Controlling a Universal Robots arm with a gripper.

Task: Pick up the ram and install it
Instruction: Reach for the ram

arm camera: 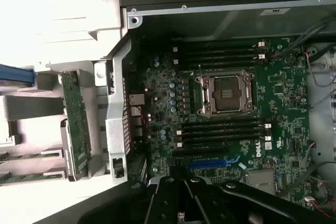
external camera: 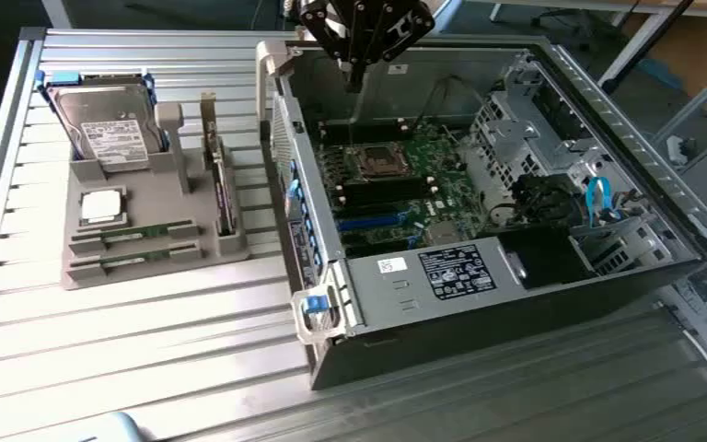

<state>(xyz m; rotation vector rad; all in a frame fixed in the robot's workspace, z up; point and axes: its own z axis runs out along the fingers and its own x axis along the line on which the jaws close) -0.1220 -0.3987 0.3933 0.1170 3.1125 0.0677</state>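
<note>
Two ram sticks [external camera: 133, 232] [external camera: 133, 259], narrow and green, lie flat in slots at the front of a grey holder [external camera: 84, 276], at the exterior view's left. In the wrist view their ends [arm camera: 21, 156] [arm camera: 21, 178] show beside the case wall. My black gripper [external camera: 353, 83] hangs above the far part of the open computer case [external camera: 489, 313], well away from the holder. Its fingers are shut with nothing between them. In the wrist view the gripper [arm camera: 182, 187] sits over the green motherboard [arm camera: 283, 103], which has an empty CPU socket [arm camera: 227, 94] and black memory slots [arm camera: 220, 132] on either side of it.
The holder also carries a hard drive [external camera: 106, 129], a square silver processor [external camera: 102, 206] and an upright card [external camera: 221, 184]. Inside the case are drive cages [external camera: 514, 129], blue cables [external camera: 596, 198] and a power supply [external camera: 452, 272]. The case and holder rest on a slatted metal table [external camera: 144, 341].
</note>
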